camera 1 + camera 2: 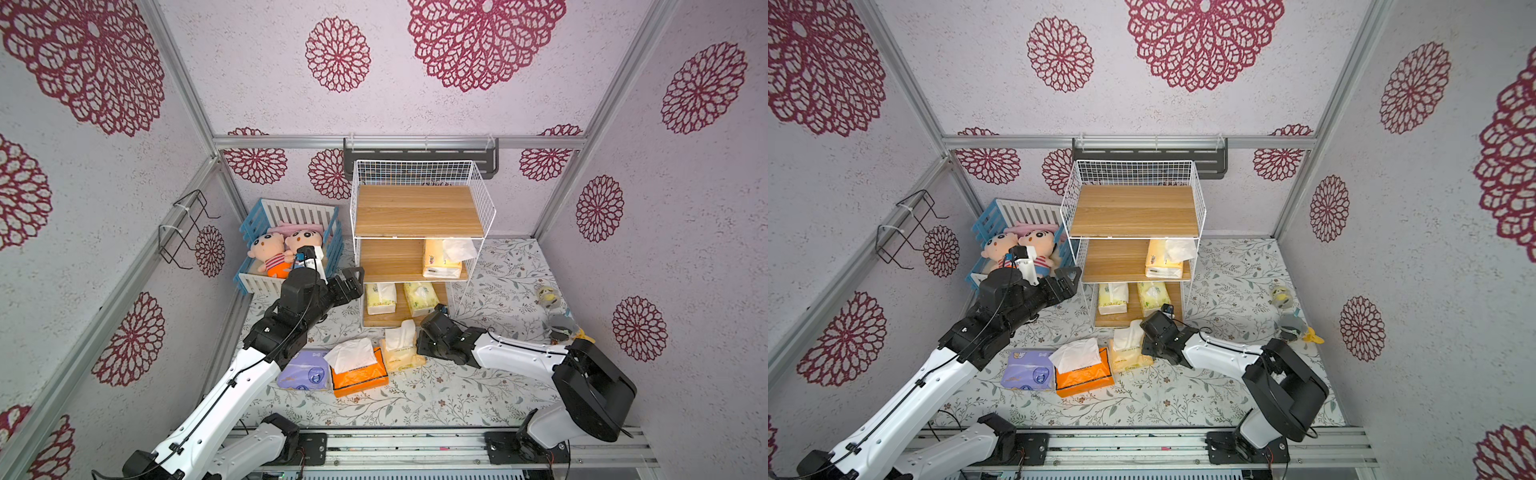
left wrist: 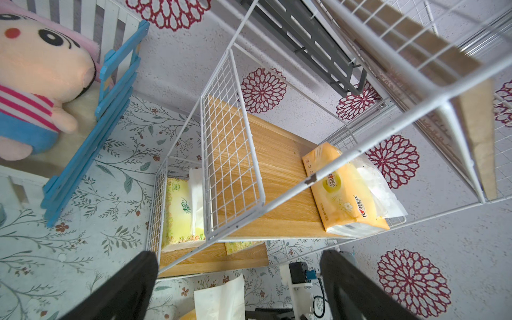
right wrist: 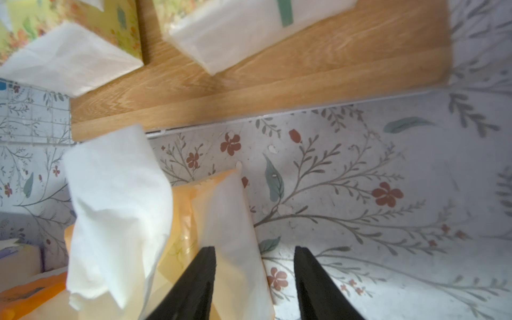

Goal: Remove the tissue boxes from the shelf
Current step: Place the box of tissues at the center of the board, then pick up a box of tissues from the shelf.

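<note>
Three tissue packs sit on the shelf (image 1: pixel 417 210), which is white wire with wooden boards. A soft yellow pack (image 2: pixel 343 194) with a red Chinese logo lies on the middle board, with white tissue poking out. A yellow-green pack (image 2: pixel 177 210) with green Chinese writing and a second yellow-green pack (image 1: pixel 420 298) lie on the bottom board. On the flowery desk (image 1: pixel 436 399) lie a purple pack (image 1: pixel 303 372), an orange pack (image 1: pixel 361 376) and a cream pack (image 1: pixel 405 357). My right claw (image 3: pixel 253 249) is half open by the cream pack, holding nothing. My left claw (image 2: pixel 238 253) is wide open and empty.
</note>
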`<act>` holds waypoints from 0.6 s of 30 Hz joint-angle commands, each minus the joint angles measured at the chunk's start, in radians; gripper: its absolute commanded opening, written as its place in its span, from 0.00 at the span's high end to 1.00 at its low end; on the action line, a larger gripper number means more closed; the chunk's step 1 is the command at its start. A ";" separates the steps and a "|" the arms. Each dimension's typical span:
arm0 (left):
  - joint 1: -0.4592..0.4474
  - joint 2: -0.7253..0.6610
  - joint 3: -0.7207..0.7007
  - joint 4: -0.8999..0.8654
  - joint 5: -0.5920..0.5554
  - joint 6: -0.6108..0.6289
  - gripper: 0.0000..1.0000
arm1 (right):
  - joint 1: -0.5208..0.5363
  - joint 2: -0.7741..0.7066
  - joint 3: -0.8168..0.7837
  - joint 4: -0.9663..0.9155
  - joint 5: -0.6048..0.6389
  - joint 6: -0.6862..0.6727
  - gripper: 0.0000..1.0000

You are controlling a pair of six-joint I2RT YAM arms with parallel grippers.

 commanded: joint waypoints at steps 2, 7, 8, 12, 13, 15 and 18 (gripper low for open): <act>-0.006 0.008 0.020 -0.014 0.008 0.003 0.01 | 0.012 -0.072 -0.028 0.045 0.011 0.015 0.47; -0.006 0.014 0.026 -0.001 -0.020 -0.005 0.02 | 0.012 -0.222 -0.056 -0.031 0.071 0.012 0.43; -0.007 0.018 0.034 0.000 -0.021 -0.006 0.02 | 0.012 -0.271 -0.072 -0.040 0.082 0.019 0.42; -0.006 0.049 0.085 -0.015 -0.004 -0.001 0.02 | 0.010 -0.496 -0.136 -0.050 0.102 0.031 0.41; -0.007 0.056 0.096 -0.019 0.001 0.002 0.02 | 0.010 -0.540 -0.141 -0.059 0.107 0.031 0.41; -0.008 0.077 0.108 -0.011 0.010 0.013 0.02 | 0.010 -0.621 -0.134 -0.094 0.121 0.029 0.41; -0.007 0.110 0.132 -0.007 0.018 0.040 0.02 | 0.010 -0.710 -0.091 -0.166 0.170 0.039 0.41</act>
